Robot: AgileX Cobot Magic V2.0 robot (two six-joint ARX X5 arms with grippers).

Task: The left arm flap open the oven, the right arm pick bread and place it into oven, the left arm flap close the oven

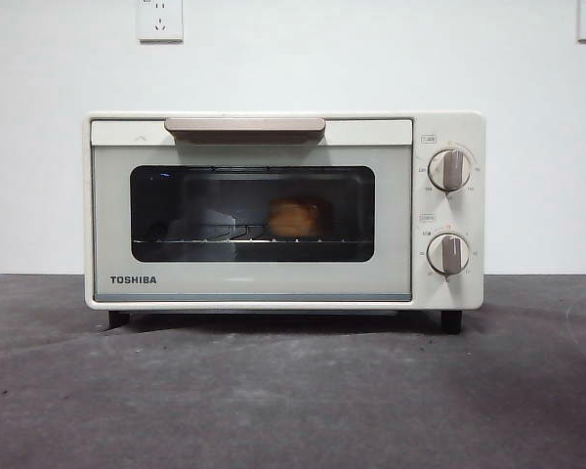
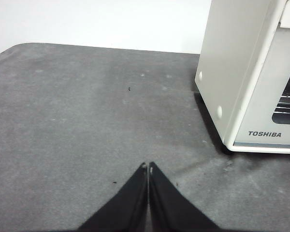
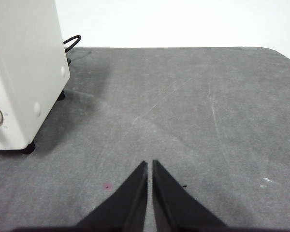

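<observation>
The oven [image 1: 283, 210] stands on the dark tabletop [image 1: 293, 391] with its door shut, and the bread [image 1: 295, 219] sits inside on the wire rack [image 1: 225, 237], seen through the dark glass a little toward the knob side. By how things lie, all three steps look done.

The left claw [image 2: 149, 166] hangs over bare tabletop off the oven's side near the TOSHIBA mark, its jaws pressed together on nothing. The right claw [image 3: 150, 164] waits likewise off the knob side, jaws closed to a thin slit and empty.

As to handling: the oven is a stiff, fairly heavy box on black feet, unlikely to slide from a light pull. Its door is best worked by the bar handle [image 1: 244, 126] along the top edge. The bread is probably light and soft, so it wants a gentle grip across its sides; through the tinted glass its exact shape is hard to make out.
</observation>
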